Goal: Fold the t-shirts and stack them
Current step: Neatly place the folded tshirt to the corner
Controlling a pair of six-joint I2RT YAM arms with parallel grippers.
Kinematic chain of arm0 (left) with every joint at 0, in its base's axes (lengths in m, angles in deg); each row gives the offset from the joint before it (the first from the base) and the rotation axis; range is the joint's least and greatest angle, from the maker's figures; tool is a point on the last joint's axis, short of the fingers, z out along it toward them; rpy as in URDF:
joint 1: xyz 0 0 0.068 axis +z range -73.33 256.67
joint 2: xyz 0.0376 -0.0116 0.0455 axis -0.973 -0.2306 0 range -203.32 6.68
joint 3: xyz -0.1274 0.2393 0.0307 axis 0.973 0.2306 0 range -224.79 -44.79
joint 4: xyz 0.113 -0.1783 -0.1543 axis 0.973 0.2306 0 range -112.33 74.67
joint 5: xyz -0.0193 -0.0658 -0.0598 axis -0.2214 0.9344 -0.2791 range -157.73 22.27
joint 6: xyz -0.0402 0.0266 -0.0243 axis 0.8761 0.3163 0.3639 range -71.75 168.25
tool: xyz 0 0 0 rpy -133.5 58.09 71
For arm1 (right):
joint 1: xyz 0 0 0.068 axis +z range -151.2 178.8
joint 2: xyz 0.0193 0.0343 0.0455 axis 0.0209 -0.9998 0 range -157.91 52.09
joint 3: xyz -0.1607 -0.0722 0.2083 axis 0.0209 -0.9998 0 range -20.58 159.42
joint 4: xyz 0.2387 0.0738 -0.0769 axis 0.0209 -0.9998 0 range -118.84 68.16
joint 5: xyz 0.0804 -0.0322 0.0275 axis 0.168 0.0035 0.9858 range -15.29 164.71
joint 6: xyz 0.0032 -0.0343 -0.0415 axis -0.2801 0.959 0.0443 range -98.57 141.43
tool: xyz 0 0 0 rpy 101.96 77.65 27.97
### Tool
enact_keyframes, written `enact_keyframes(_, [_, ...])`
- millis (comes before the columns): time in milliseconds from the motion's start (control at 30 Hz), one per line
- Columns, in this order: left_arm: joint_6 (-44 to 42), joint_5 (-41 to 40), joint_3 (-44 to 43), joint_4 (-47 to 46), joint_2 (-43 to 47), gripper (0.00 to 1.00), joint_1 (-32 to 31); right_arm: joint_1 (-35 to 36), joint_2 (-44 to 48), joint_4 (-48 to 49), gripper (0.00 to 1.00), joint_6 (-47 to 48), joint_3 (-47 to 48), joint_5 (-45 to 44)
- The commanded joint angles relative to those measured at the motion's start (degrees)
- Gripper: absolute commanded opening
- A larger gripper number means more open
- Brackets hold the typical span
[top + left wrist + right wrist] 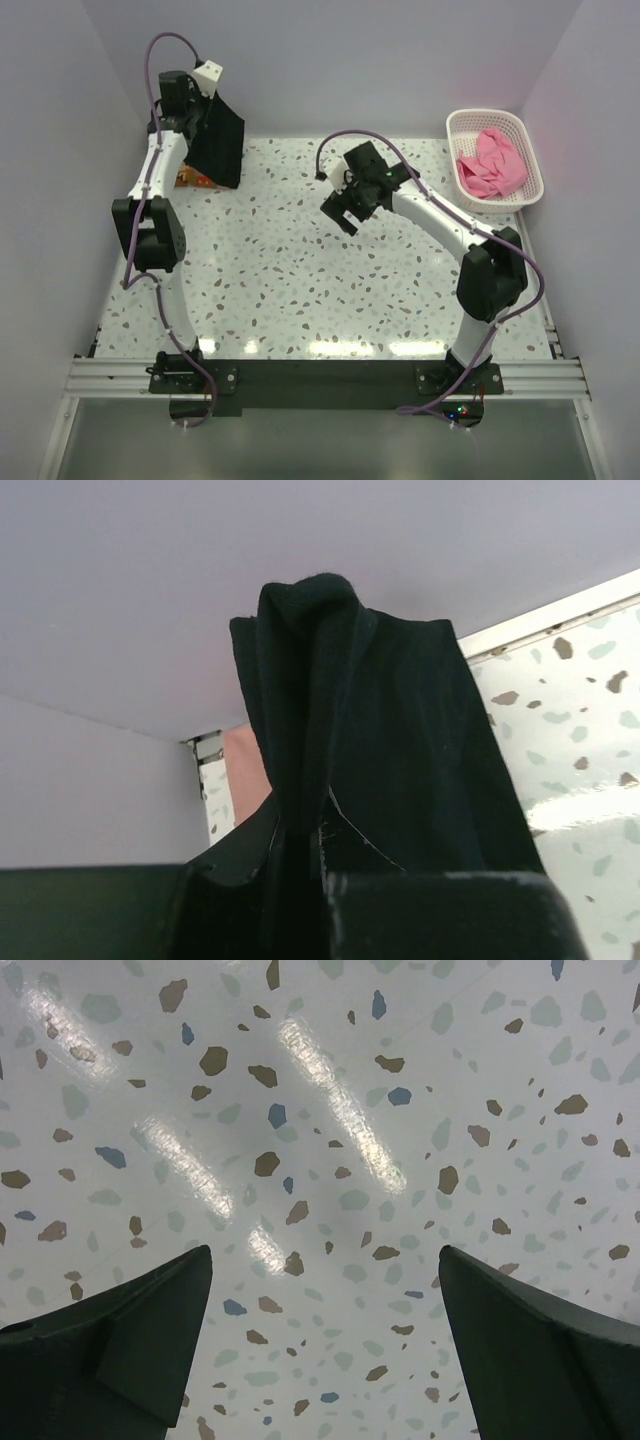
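Up at the far left, the left end effector (208, 98) is clamped on the black t-shirt (220, 140), which hangs toward the counter (290, 290). A salmon-pink t-shirt (190, 180) peeks out beside its hem. The right end effector (345, 212) gapes wide over mid-counter. The bright pink t-shirt (490, 165) lies crumpled in the basket (450, 125), far right.
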Motion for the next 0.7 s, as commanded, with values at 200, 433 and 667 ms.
enact_keyframes(200, [-8.33,1.87,0.50,-12.40,-5.36,0.09,4.37,-0.23,-2.16,-1.91,0.99,0.79,4.16,-1.08])
enact_keyframes(433, [-12.39,-8.94,-1.32,-24.28,-10.55,0.74,6.73,-0.58,-2.87,-3.32,0.99,0.96,5.74,-1.43])
enact_keyframes(667, [0.71,2.70,-7.77,-12.09,-5.73,1.00,10.79,-3.74,-1.28,-2.88,0.99,-1.23,6.53,-0.37])
